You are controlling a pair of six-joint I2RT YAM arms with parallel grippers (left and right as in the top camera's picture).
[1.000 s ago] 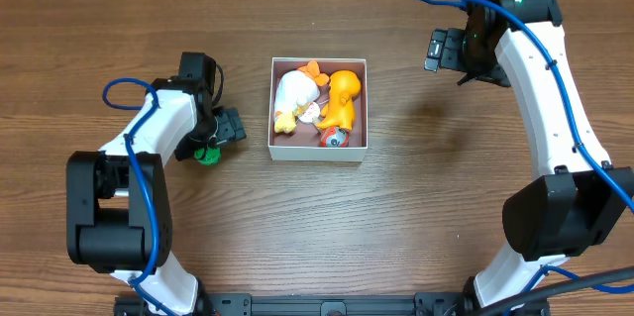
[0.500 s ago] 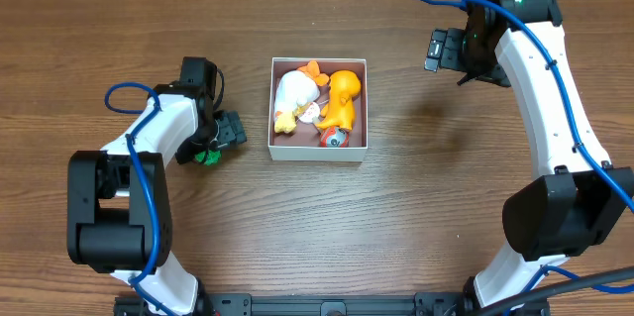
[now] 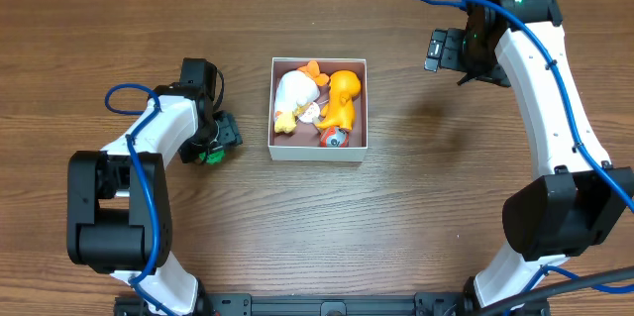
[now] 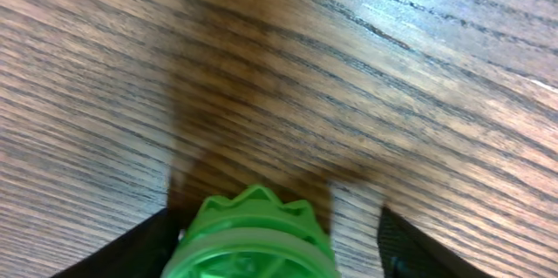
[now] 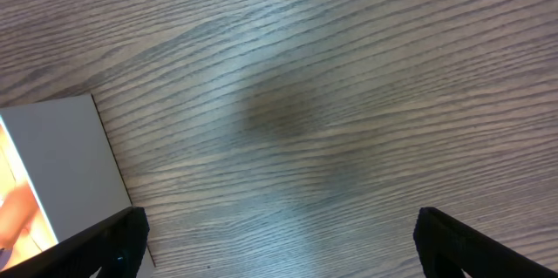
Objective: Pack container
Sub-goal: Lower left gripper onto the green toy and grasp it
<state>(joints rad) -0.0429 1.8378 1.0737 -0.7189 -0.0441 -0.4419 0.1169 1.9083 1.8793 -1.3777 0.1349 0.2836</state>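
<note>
The container (image 3: 317,152), a shallow white-walled box, sits mid-table and holds a white plush toy (image 3: 293,94), an orange toy (image 3: 344,92) and a small red-and-blue ball (image 3: 333,137). Left of it, a green toy (image 3: 208,156) lies on the table with my left gripper (image 3: 216,146) down over it. The left wrist view shows that green toy (image 4: 251,239) between the jaws. The left finger (image 4: 144,252) is against it and the right finger (image 4: 410,247) stands a little apart. My right gripper (image 3: 439,51) hovers wide open over bare wood to the right of the container (image 5: 70,156).
The wooden table (image 3: 416,207) stretches around the box. Blue cables loop off both arms (image 3: 124,93). The right arm's body (image 3: 540,108) runs along the right side.
My left gripper has come down toward the green toy and its jaws have narrowed around it. The right arm has not moved.
</note>
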